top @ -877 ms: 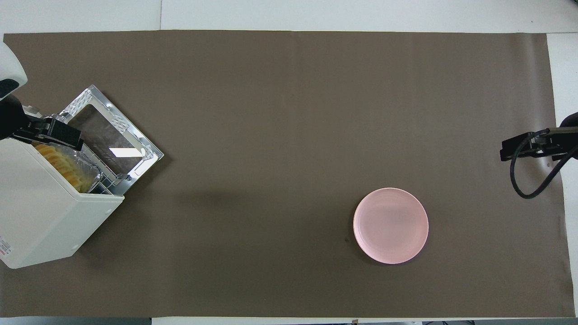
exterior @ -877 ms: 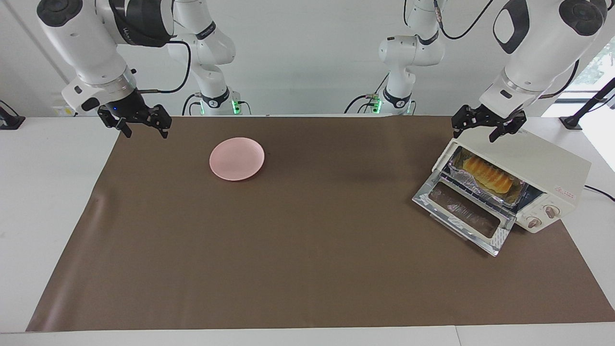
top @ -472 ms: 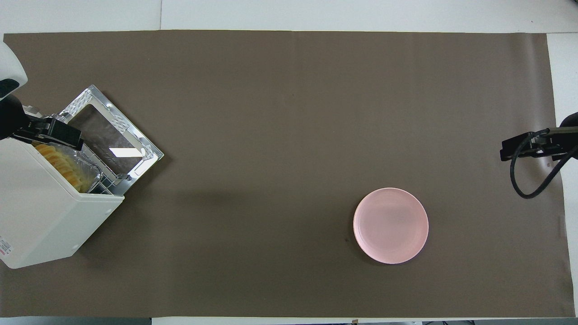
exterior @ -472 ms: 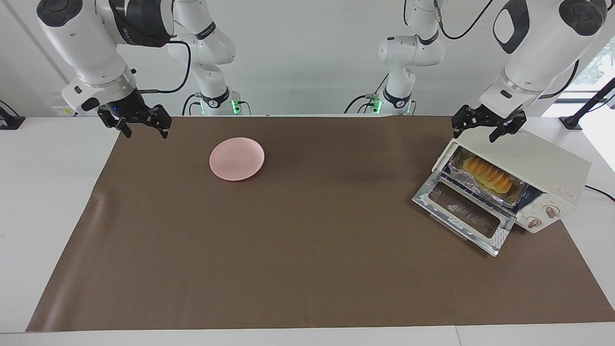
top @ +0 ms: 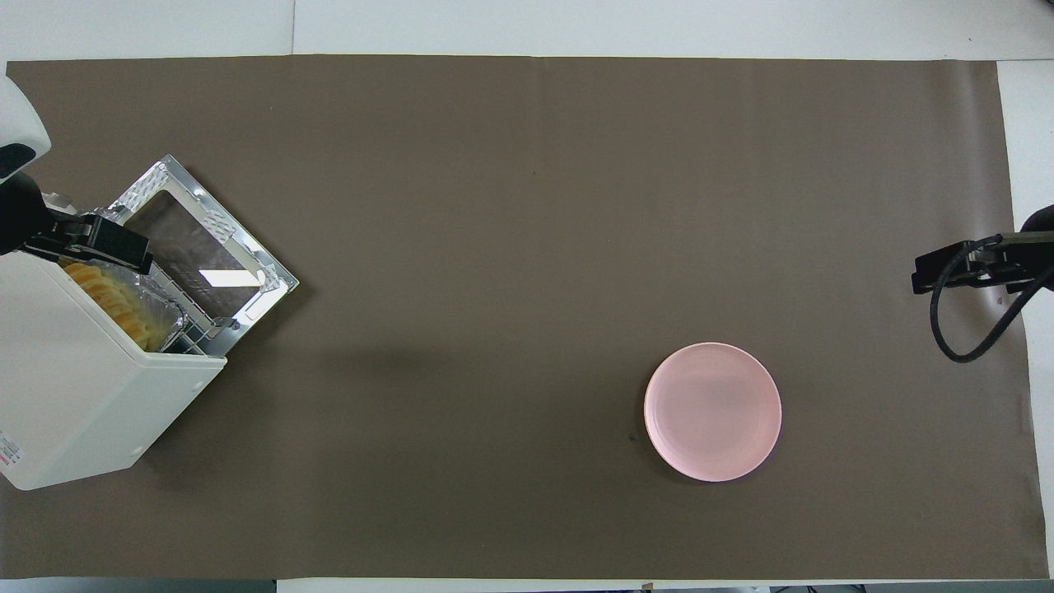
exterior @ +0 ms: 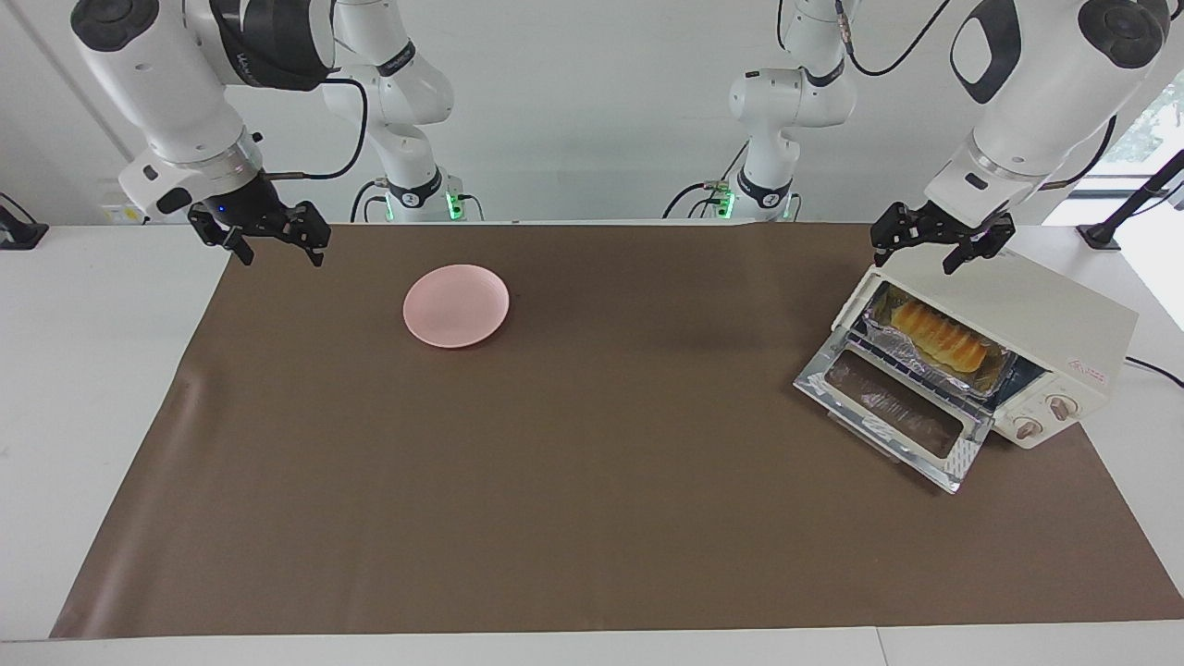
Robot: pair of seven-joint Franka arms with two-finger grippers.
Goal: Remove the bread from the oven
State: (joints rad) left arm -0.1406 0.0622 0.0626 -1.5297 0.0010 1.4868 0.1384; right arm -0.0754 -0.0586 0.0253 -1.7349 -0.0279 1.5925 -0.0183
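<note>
We saw the bread (exterior: 937,335) lying in a foil tray (exterior: 994,367) inside the oven (exterior: 1036,319), whose door (exterior: 893,408) hung open. Our left gripper (exterior: 918,248) hovered above the oven's top edge, jaws apart, the bread below them and untouched. Our right gripper (exterior: 275,242) waited, jaws apart, over the mat's (exterior: 592,481) edge, well apart from the pink plate (exterior: 456,304).

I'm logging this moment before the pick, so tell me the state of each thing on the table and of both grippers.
oven: door dropped open, lying flat on the mat.
bread: in the oven, lying in the foil tray.
pink plate: empty, toward the right arm's end.
left gripper: open, empty, over the oven's top edge.
right gripper: open, empty, waiting over the mat's edge.
</note>
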